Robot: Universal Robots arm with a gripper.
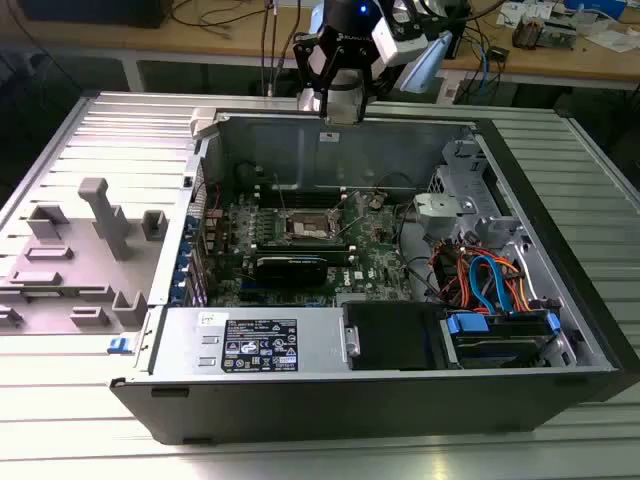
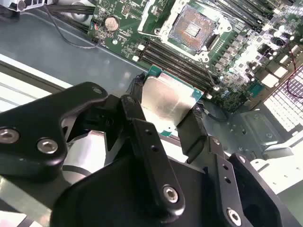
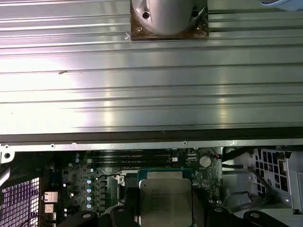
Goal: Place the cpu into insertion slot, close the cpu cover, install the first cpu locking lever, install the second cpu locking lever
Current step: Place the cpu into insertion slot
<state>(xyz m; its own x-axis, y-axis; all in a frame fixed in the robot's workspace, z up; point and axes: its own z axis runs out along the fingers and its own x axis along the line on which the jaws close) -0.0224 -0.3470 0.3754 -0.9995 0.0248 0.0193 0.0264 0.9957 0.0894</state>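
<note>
Two fingers of the gripper [image 2: 166, 103] are clamping the chip [image 2: 163, 94], hovering upper-middle in the exterior view; lowering it tilted risks bending pins in the open socket [image 2: 191, 28].

A robotics or electronics laboratory is indicated. An opened computer case [image 1: 300, 400] is laid on a ribbed metal counter [image 1: 60, 400], with its green board [image 1: 385, 255] and coloured cables [image 1: 490, 280] exposed. Grey moulded fixtures [image 1: 105, 215] are set beside it. A robot arm [image 1: 345, 50] is poised over the case's far edge, and the cpu [image 2: 165, 101] is gripped between its black fingers [image 2: 189, 132]. Behind, a wooden counter [image 1: 150, 38] is strewn with wires and small circuit boards [image 1: 530, 35].
</note>
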